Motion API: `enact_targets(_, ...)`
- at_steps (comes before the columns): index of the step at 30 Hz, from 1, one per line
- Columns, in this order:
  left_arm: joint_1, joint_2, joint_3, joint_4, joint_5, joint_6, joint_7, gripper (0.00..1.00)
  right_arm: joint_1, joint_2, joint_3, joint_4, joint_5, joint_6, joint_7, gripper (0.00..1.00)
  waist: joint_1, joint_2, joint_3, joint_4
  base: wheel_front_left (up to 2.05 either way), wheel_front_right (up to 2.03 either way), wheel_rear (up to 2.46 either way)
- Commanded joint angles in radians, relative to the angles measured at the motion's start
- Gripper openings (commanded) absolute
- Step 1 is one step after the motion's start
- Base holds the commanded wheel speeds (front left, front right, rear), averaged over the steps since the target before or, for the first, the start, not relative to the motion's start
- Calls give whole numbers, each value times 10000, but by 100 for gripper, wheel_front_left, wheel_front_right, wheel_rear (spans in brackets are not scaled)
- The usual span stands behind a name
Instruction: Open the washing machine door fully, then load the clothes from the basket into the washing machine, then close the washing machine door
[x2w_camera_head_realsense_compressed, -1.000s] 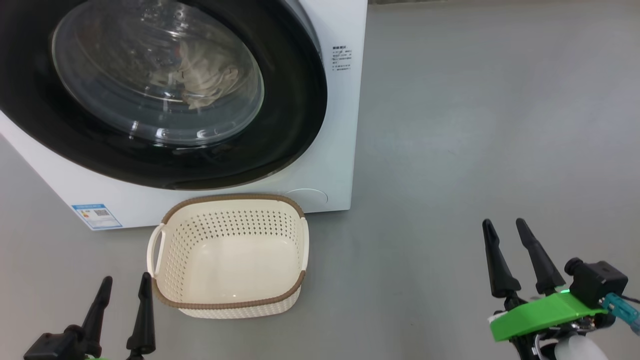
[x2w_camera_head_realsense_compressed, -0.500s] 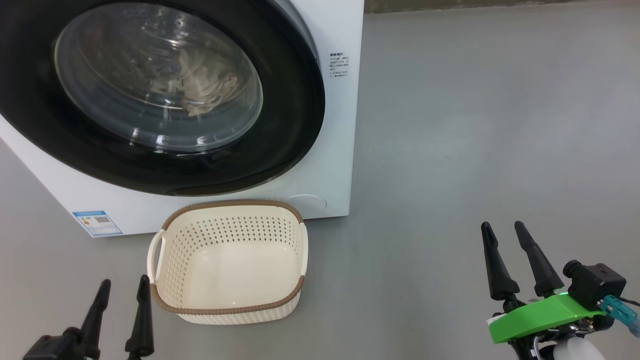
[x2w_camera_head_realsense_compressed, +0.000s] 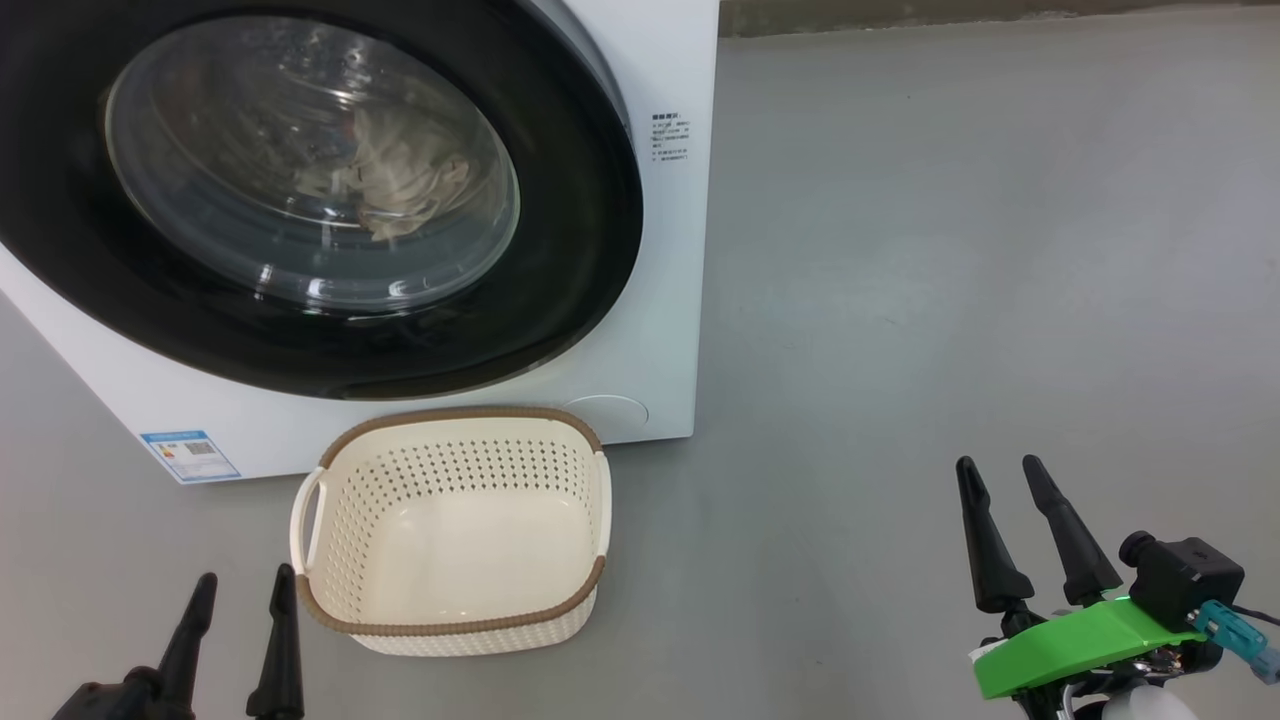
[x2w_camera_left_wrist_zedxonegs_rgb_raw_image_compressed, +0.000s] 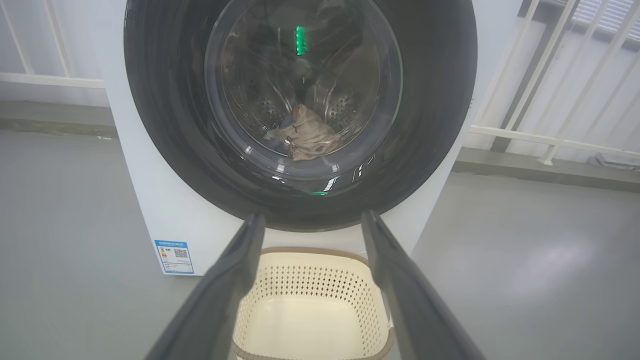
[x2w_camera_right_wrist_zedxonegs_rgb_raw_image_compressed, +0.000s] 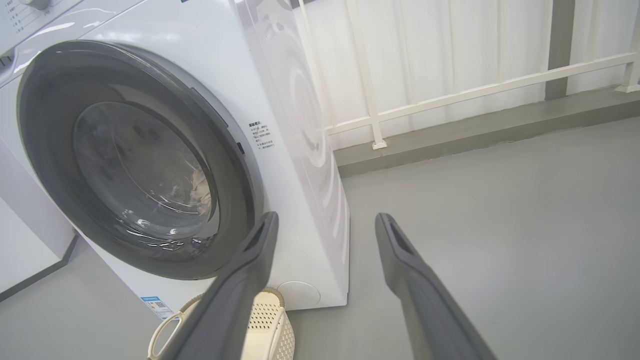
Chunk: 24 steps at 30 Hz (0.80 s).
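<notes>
Clothes (x2w_camera_left_wrist_zedxonegs_rgb_raw_image_compressed: 307, 137), cream fabric, lie behind the shut black-rimmed glass door (x2w_camera_head_realsense_compressed: 570, 290) of the white washing machine (x2w_camera_head_realsense_compressed: 670, 300) (its blue label (x2w_camera_head_realsense_compressed: 190, 455) unreadable); left gripper (x2w_camera_head_realsense_compressed: 246, 573) and right gripper (x2w_camera_head_realsense_compressed: 997, 461) gape, empty.

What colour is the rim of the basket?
Brown rim on a cream basket; clearest in the head view.

A smooth grey floor (x2w_camera_head_realsense_compressed: 950, 250) with soft sheen meets a white railing (x2w_camera_right_wrist_zedxonegs_rgb_raw_image_compressed: 450, 98); below the railing a dark kerb (x2w_camera_right_wrist_zedxonegs_rgb_raw_image_compressed: 475, 132), behind it pale wall panels (x2w_camera_right_wrist_zedxonegs_rgb_raw_image_compressed: 450, 40)
</notes>
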<state>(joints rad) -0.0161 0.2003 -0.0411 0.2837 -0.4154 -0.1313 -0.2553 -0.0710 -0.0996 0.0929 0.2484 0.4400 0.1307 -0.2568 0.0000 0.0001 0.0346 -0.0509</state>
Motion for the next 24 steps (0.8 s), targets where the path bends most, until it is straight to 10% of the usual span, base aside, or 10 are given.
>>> enact_targets(1,-121,140,405,-174,153,6,-65,100,-73,-57,243,-249,-26,0,-49,100,0,-1,19,-16,0,0,0)
enact_targets(2,0,-14,42,-1,56,0,0,0,0,10,8,-1,2,0,1,0,0,-1,16,-14,0,0,0)
enact_targets(24,-115,-387,220,173,-1743,50,577,0,11,100,-220,312,1833,0,508,0,0,-1,-38,61,0,0,0)
